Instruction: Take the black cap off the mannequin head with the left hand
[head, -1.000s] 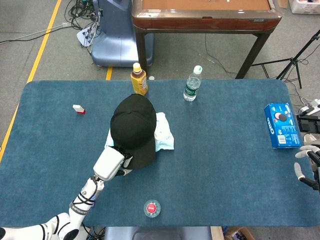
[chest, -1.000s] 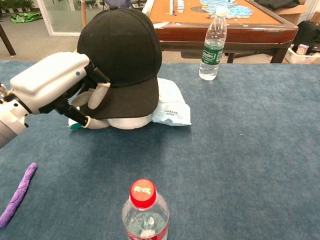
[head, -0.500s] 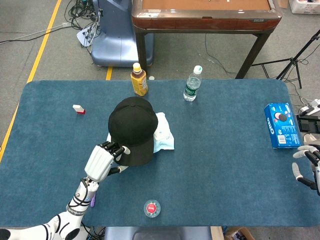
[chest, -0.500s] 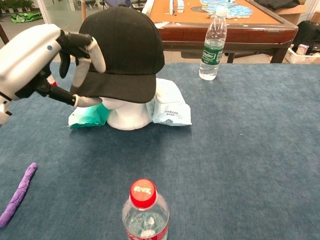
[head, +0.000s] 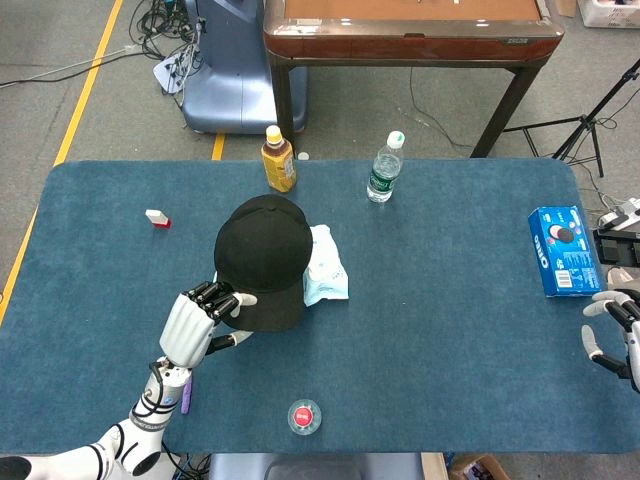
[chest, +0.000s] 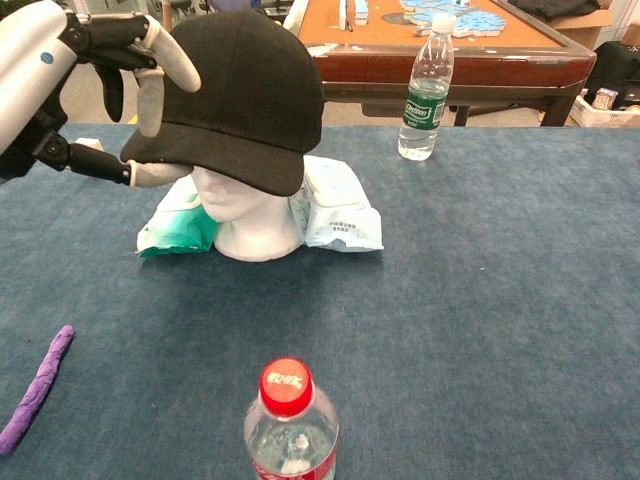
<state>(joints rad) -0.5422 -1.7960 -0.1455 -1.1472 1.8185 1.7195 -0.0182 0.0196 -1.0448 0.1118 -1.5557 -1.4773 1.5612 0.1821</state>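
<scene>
My left hand (chest: 60, 85) has risen since a moment ago, taking the brim of the black cap (chest: 235, 95) up with it, so the white mannequin head (chest: 240, 205) now shows its face where before only its base peeked out. My fingers (chest: 150, 95) are clamped on the brim's edge, some curled over the top and one pressed up from beneath. The cap tilts, brim high at my fingers, its back still sitting on the head just right of my grip. Below my fingers lies a teal packet (chest: 175, 225), touching the head's base; a pale wipes pack (chest: 340, 215) lies beside the head on the far side from my grip. Well below my hand a purple strip (chest: 38, 385) rests on the blue table cover (chest: 480, 300). Beyond the cap stand an amber drink bottle (head: 278, 158) and a clear water bottle (chest: 425, 90). Far right, past a blue cookie box (head: 563, 250), my right hand (head: 612, 335) hangs at the table edge, fingers loosely apart, holding nothing.
</scene>
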